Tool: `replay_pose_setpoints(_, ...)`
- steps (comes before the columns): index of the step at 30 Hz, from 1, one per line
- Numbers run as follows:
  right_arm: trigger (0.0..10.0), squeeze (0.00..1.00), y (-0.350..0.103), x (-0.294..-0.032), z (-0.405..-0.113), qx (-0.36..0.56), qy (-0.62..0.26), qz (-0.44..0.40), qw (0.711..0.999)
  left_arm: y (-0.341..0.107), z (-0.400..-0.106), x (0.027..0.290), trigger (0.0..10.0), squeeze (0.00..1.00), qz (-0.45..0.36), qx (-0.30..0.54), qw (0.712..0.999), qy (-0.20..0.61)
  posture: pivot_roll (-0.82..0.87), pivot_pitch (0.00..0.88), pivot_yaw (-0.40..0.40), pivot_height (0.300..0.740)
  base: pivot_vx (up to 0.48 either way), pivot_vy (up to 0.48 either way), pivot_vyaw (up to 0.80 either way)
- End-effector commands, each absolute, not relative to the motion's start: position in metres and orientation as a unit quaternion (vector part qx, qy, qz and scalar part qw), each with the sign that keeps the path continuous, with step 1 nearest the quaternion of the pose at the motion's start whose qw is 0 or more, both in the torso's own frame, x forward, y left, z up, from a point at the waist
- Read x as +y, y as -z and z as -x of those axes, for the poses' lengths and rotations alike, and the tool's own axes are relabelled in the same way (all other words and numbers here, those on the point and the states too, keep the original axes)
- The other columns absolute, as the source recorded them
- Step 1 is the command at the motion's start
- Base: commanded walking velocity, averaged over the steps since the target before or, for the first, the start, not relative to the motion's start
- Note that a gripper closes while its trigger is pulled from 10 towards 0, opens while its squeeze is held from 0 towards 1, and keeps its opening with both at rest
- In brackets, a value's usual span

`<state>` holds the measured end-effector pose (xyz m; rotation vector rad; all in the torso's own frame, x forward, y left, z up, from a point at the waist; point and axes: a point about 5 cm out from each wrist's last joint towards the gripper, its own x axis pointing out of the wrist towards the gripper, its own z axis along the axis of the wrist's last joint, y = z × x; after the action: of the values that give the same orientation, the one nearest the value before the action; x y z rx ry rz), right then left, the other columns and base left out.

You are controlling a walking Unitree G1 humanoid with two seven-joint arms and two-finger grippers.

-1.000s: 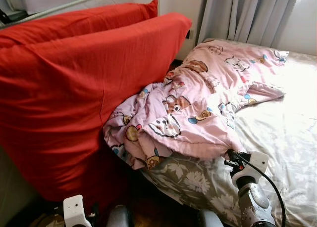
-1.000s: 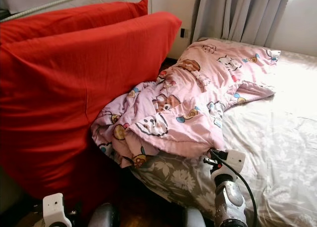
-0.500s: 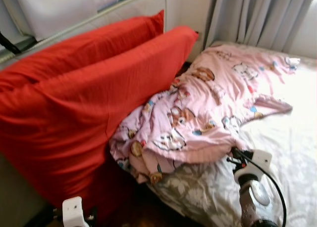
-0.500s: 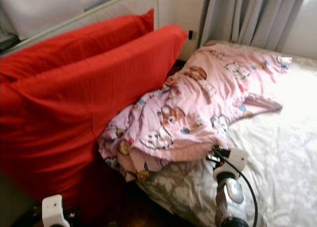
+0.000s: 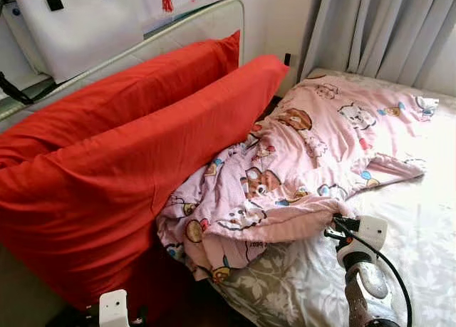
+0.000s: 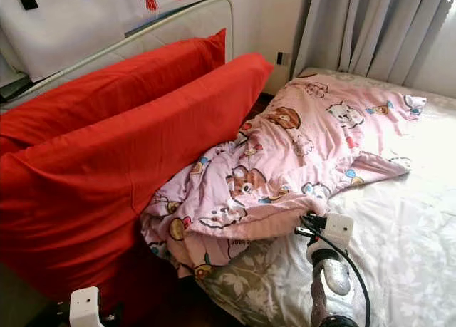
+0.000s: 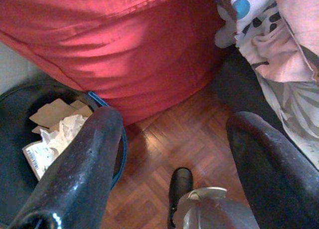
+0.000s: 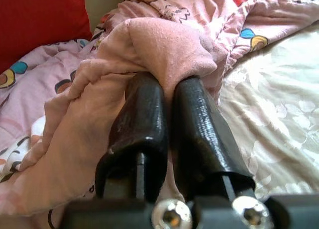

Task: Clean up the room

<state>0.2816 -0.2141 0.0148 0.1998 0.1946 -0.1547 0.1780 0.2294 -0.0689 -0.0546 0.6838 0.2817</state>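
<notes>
Softly rumpled pink blanket (image 5: 306, 163) fold pinched in right claw (image 8: 167, 87); left claw (image 7: 169, 139) wide.

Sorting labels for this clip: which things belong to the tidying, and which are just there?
In the job:
- pink blanket
- right gripper, shut on its edge
- bed

Just there:
- red pillows
- bin of paper scraps
- curtains
- left gripper, open

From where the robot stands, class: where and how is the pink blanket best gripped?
At its folded near hem, from the bed's foot side. The pink blanket bunches into a thick ridge there, which the right pincer already pinches shut.
</notes>
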Motion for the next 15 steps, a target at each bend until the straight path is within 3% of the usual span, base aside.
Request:
replay_pose_setpoints(1,10.0,0.00,-0.0166,-0.2148,-0.2815,0.090,0.078,-0.095,0.988,0.0715,-0.1738,0.2305,10.0,0.00,0.028,0.344,0.928,-0.137,-0.06,0.000,0.011,0.740,0.000,0.000,0.00)
replay_pose_setpoints(15,10.0,0.00,-0.0145,-0.2219,-0.2760,0.091,0.111,-0.062,0.988,0.0725,-0.1731,0.2298,10.0,0.00,0.032,0.348,0.927,-0.136,-0.06,0.000,0.018,0.740,0.000,0.000,0.00)
